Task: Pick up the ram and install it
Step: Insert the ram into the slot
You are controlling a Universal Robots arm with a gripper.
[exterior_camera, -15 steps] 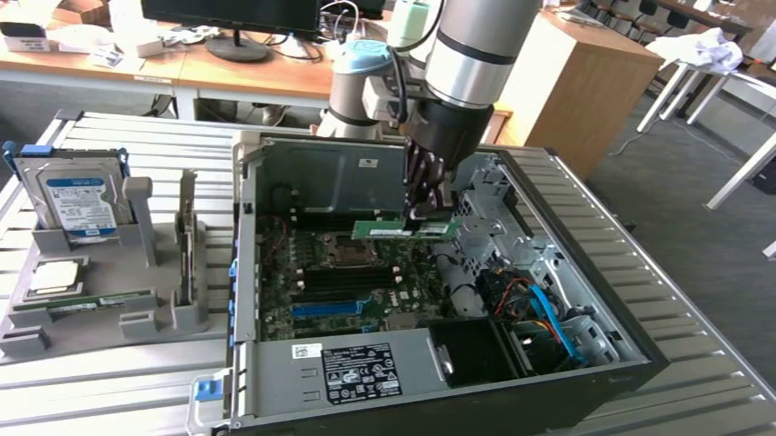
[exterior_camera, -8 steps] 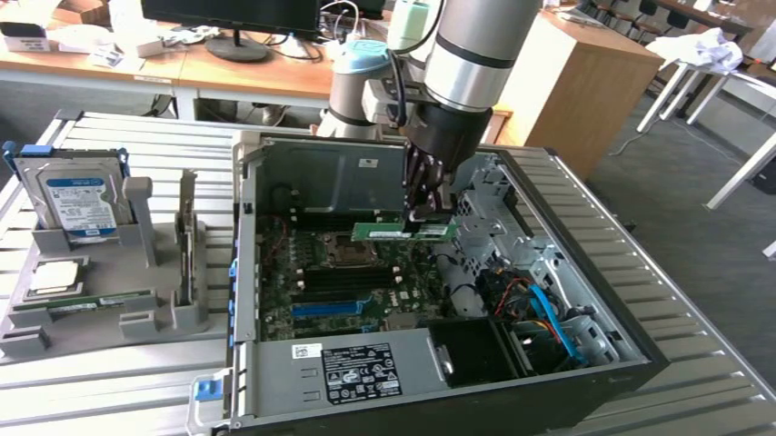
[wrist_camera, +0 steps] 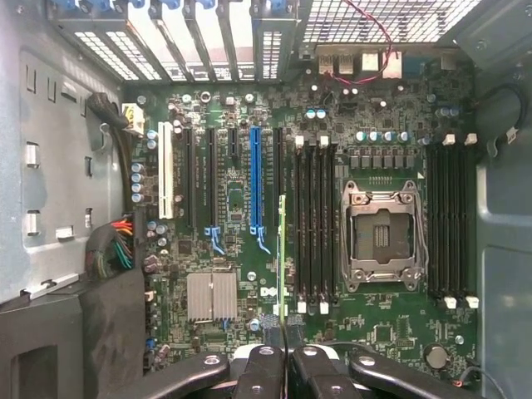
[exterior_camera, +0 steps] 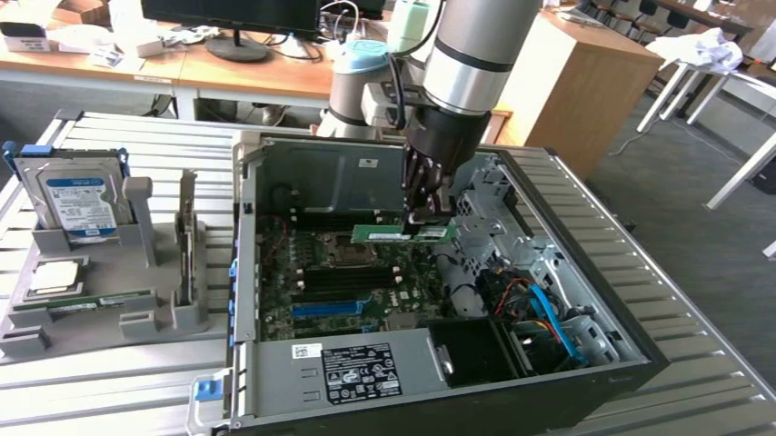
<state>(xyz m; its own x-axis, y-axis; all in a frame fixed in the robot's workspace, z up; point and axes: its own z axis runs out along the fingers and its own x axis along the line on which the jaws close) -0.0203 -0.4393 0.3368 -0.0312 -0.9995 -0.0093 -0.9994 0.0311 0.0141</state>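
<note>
Ram [exterior_camera: 404, 233]: where is it right now?

— Pinched in the gripper [exterior_camera: 420, 216]. The jaws are pressed onto its upper edge and the stick hangs level just below them. It is inside the open computer case [exterior_camera: 315, 168], above the motherboard [exterior_camera: 309, 263].

— Progress entry?

— I'd log the pick-up as done. The ram is off the grey rack [exterior_camera: 182, 313], which stands well apart from the jaws, outside the case. The install is not done, in my judgement: the stick looks clear of the board and no slot holds it.

— What does the wrist view add?

— Alignment. Looking down past the fingers [wrist_camera: 262, 376], the ram is a thin green line seen edge-on, running out from between the jaws. It lies over or just beside the outermost of the black memory slots [wrist_camera: 312, 220], next to the empty processor socket [wrist_camera: 378, 233]. I cannot tell which.

— And the exterior view?

— Height. It shows a gap between stick and board below the jaws, which the wrist view flattens. It also takes in the rack, with the hard drive [exterior_camera: 79, 200] upright in it and a second green stick [exterior_camera: 85, 304] lying low, both far from the jaws.
</note>
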